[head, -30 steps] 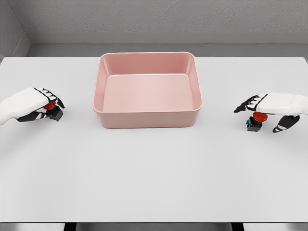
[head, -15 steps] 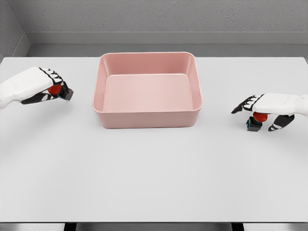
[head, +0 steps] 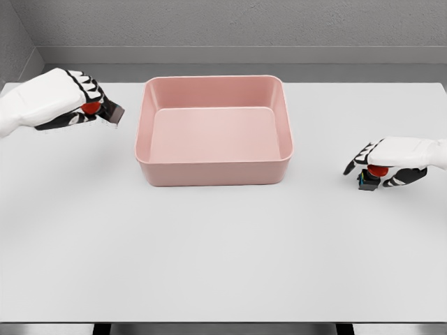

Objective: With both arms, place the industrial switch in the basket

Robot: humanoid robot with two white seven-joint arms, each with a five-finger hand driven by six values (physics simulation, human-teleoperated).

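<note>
A wide white bench fills most of the view, its surface smooth and evenly lit, with only faint soft shadows on it. Behind its far edge runs a grey wall with a rough, speckled texture, and a paler band lies along the wall's foot above a darker grey strip. At the upper left a second grey wall meets the first in a corner.
</note>
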